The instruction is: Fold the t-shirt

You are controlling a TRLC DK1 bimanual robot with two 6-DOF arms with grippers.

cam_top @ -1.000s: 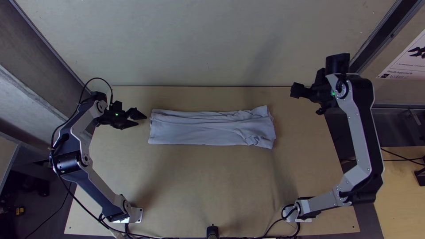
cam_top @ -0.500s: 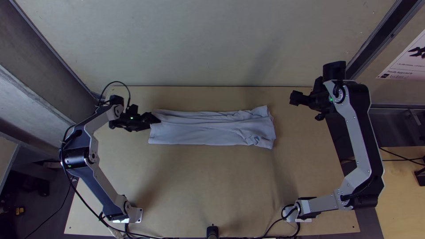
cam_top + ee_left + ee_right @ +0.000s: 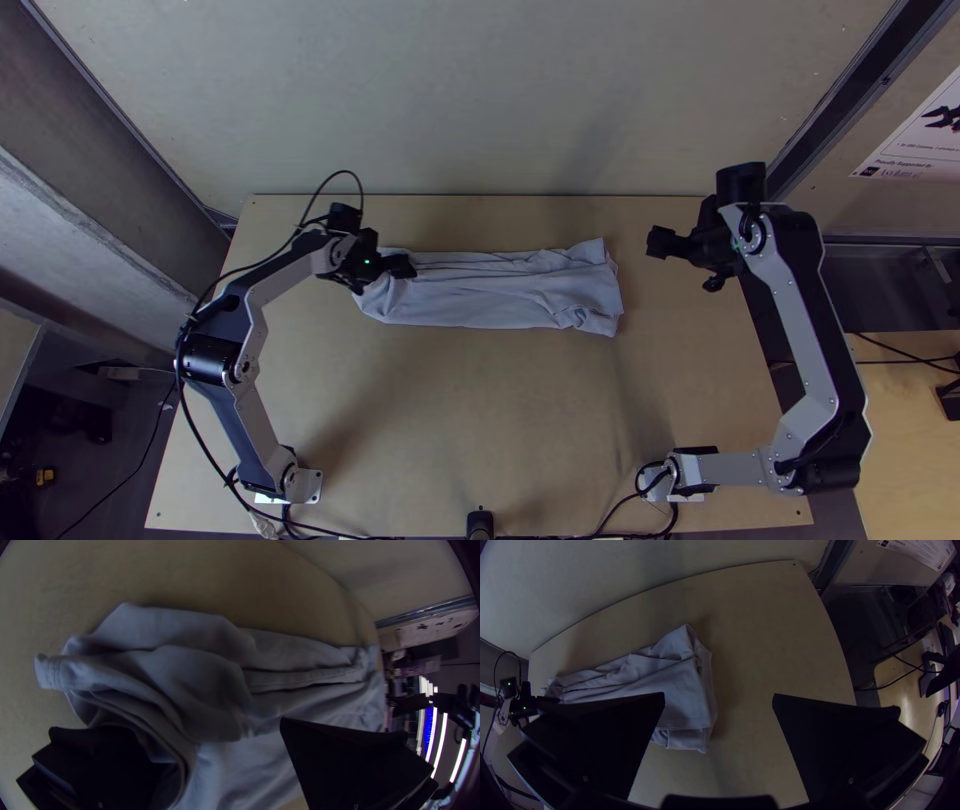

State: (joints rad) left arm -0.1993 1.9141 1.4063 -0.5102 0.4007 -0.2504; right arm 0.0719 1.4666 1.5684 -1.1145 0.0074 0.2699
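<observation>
The left gripper (image 3: 402, 267) is at the left end of the grey-blue t-shirt (image 3: 500, 290), which lies as a long folded strip across the table. In the left wrist view the left gripper (image 3: 235, 750) is open; one finger reaches under a raised flap of the t-shirt (image 3: 200, 675), the other stands over the cloth. That end is rumpled. The right gripper (image 3: 662, 243) stands off to the right of the strip. In the right wrist view the right gripper (image 3: 719, 700) is open with its fingers wide apart, the t-shirt (image 3: 680, 695) lying beyond the gap.
The wooden table (image 3: 480, 420) shows bare wood in front of the cloth. A pale wall (image 3: 480, 100) rises behind its far edge. A small black post (image 3: 480, 522) stands at the near edge. Cables loop by the arms' bases.
My left gripper has moved right onto the cloth's left end, which is now pushed inward and rumpled. The right arm has drawn slightly toward the near side.
</observation>
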